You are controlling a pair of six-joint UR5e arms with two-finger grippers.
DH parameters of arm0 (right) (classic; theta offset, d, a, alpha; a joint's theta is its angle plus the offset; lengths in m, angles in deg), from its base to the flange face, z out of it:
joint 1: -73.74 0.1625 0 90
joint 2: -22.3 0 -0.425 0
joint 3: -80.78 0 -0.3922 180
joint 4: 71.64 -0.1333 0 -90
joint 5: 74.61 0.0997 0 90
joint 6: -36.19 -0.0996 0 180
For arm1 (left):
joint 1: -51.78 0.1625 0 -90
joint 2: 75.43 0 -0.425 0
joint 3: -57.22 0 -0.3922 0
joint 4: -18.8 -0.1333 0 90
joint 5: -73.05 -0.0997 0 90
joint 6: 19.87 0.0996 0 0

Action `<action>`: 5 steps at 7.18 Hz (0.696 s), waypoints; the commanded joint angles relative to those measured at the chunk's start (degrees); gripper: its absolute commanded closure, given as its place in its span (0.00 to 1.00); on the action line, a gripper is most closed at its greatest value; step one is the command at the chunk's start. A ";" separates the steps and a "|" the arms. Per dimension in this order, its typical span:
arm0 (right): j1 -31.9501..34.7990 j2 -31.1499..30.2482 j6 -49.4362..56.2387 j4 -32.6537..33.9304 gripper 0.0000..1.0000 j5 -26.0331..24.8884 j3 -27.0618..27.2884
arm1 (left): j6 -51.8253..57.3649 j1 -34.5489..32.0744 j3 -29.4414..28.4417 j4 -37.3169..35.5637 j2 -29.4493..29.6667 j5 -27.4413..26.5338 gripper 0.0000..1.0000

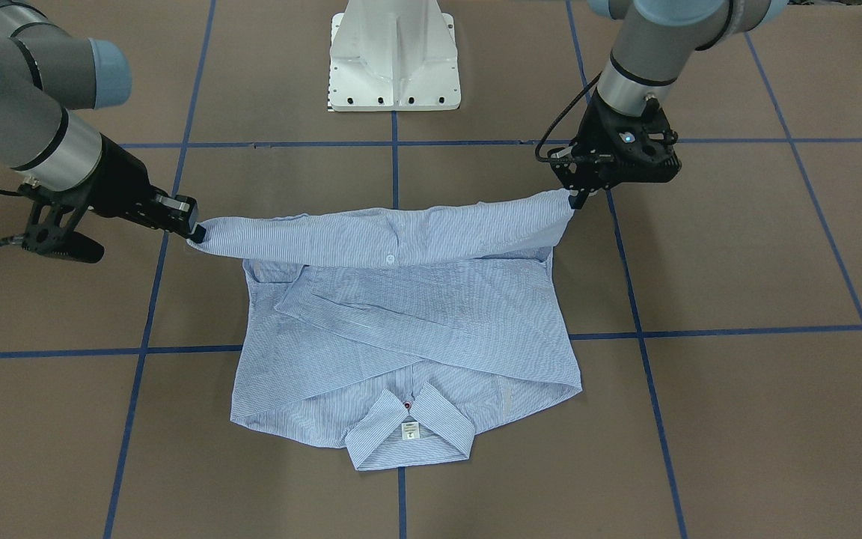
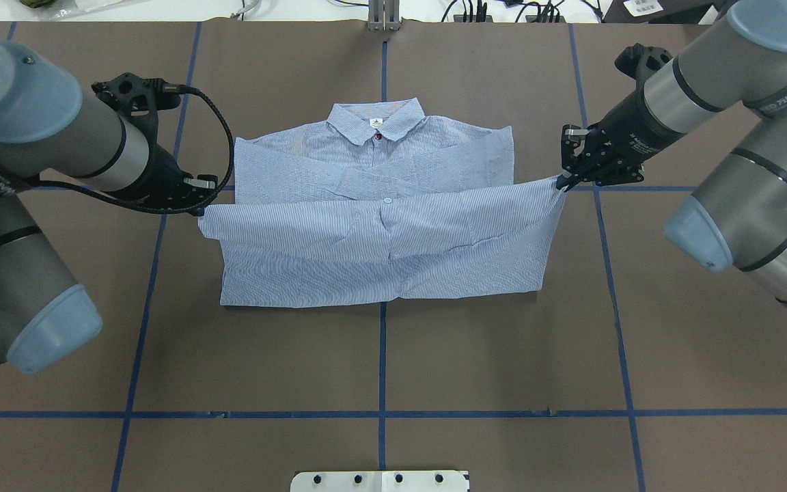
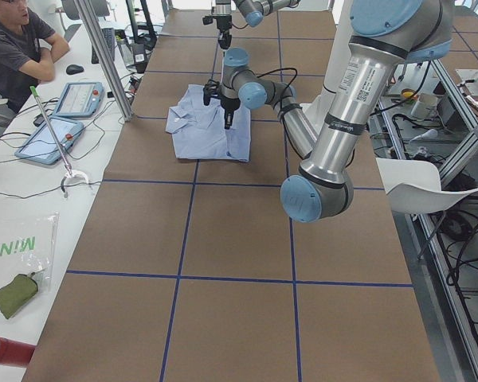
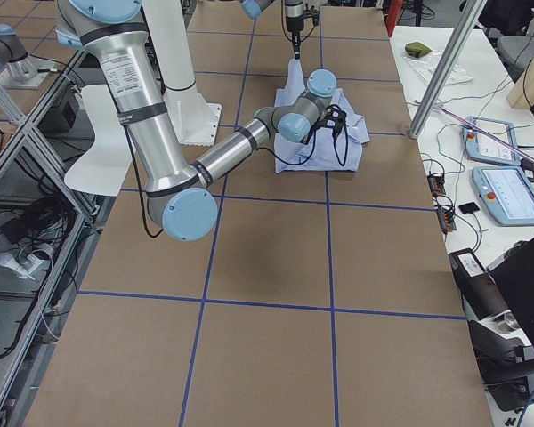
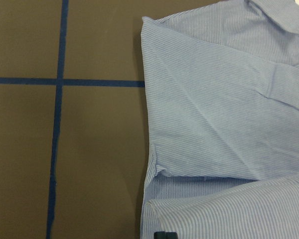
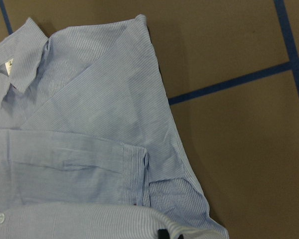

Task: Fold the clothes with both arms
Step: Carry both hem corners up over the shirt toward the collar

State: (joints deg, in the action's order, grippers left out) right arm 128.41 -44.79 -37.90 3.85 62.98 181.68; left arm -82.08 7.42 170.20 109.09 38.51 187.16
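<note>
The light blue striped shirt lies on the brown table with its collar away from the robot and its sleeves folded across the chest. Its hem edge is lifted and stretched taut between both grippers. My left gripper is shut on the hem's left corner; it also shows in the front-facing view. My right gripper is shut on the right corner, also in the front-facing view. The shirt shows its white neck label. Both wrist views show the shirt below the held fold.
The white pedestal base stands at the robot's side of the table. Blue tape lines grid the brown table surface. In the exterior left view a seated operator and tablets are at a side table.
</note>
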 commanded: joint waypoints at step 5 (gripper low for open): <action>2.11 11.96 5.80 -0.17 1.00 -0.05 -17.12 | 0.16 -4.33 -10.83 10.43 2.24 0.50 1.00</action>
State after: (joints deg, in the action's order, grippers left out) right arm 130.54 -35.53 -32.45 3.73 62.93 167.81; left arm -81.92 3.32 160.80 119.07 39.81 187.66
